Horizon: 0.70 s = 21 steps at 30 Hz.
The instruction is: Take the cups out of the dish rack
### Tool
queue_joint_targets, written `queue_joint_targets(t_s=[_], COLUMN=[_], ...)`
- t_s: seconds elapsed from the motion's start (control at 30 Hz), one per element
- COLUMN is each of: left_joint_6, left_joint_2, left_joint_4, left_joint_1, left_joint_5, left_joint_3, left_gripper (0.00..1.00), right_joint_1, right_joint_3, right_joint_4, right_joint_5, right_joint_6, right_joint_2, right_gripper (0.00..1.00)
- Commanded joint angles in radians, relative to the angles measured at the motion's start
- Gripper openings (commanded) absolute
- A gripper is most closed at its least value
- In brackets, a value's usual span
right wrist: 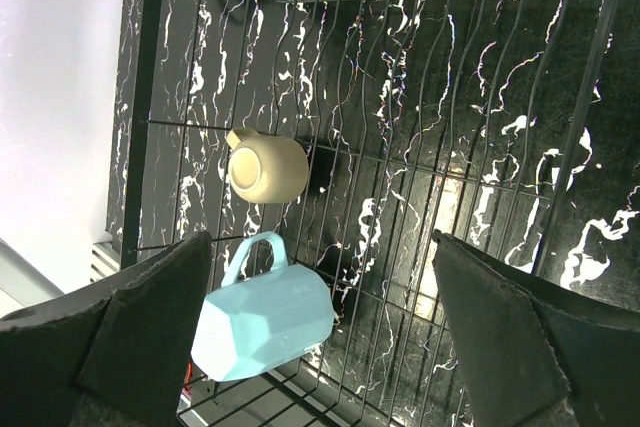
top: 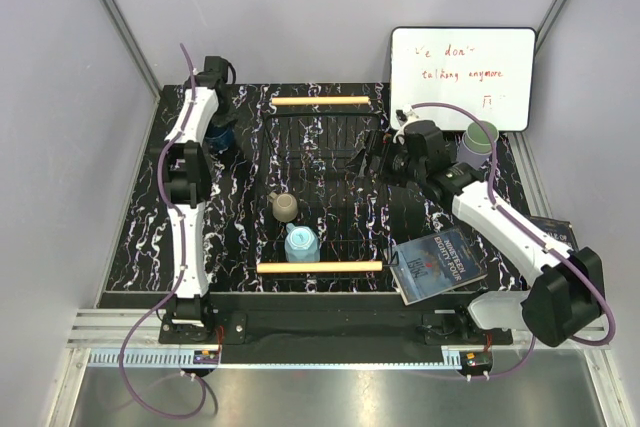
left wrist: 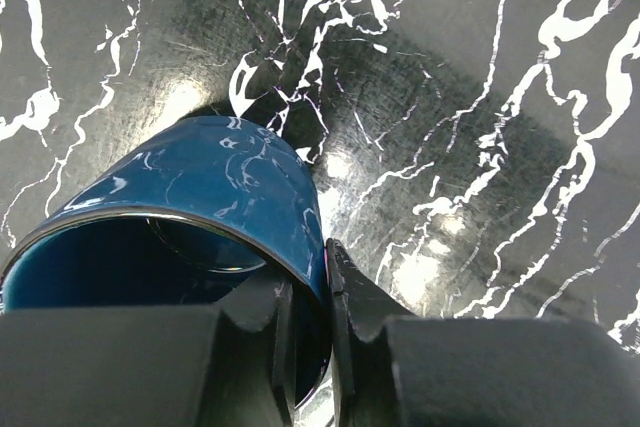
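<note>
Pressed together, my left claw (left wrist: 312, 302) pinches the wall of the dark navy blue mug (left wrist: 190, 187), one finger inside the mouth and one outside. The mug sits at the far left of the table (top: 140, 237), outside the dish rack (top: 320, 101) and left of it. It is tilted, with its open mouth towards my wrist. I cannot tell whether its base touches the table.

My right claw (right wrist: 320, 245) is spread wide, holding nothing, above the rack's right half. The rack's long axis runs near to far. In its near left part the beige handled mug (right wrist: 270, 169) stands on end, its handle pointing far-left. The light blue mug (right wrist: 265, 325) is just nearer. The lavender tumbler (top: 478, 145) stands upright right of the rack, near the whiteboard (top: 462, 72), with a pale green rim at its mouth.
</note>
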<state>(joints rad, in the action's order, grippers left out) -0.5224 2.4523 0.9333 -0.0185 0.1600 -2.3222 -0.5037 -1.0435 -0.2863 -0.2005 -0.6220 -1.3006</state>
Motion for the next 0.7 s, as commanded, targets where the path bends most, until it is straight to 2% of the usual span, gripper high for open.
queue_joint_targets(t_s=[0.0,0.23,0.33,0.37,0.43,0.47,0.57,0.67], left_joint_6=[0.007,-0.002,-0.008,-0.010,-0.011,-0.013,-0.018,-0.030], left_joint_2=[0.000,-0.009,-0.027,-0.041,-0.056,-0.064,-0.095,-0.148], left_joint_4=[-0.044,-0.040,-0.042,-0.042,-0.047,-0.051,-0.056,-0.059], left_joint_1=[0.006,0.008,0.008,0.008,0.008,0.008,0.008,0.008], left_joint_5=[-0.010,-0.002,0.003,0.003,-0.002,-0.004,-0.002,0.006], left_joint_3=[-0.028,0.006,0.017,0.020,0.021,0.020,0.017,0.029], left_gripper=[0.00,0.02,0.20,0.35,0.50,0.61,0.70,0.74], right_joint_1=[-0.006,-0.006,-0.006,-0.006,-0.006,-0.006,-0.006,-0.006], right_joint_3=[-0.056,-0.055,-0.047,-0.044,-0.040,-0.036,-0.027,-0.021], right_joint_4=[0.021,0.022,0.024,0.024,0.027,0.029,0.036,0.038], right_joint_5=[0.006,-0.005,-0.002,-0.002,-0.004,-0.005,-0.008,-0.011], right_joint_6=[0.013,0.008,0.008,0.007,0.005,0.007,0.004,0.008], right_joint_2=[-0.008,-0.011,-0.006,-0.002,0.003,0.006,0.015,0.024], right_gripper=[1.00,1.00,1.00,1.00,1.00,1.00,1.00,1.00])
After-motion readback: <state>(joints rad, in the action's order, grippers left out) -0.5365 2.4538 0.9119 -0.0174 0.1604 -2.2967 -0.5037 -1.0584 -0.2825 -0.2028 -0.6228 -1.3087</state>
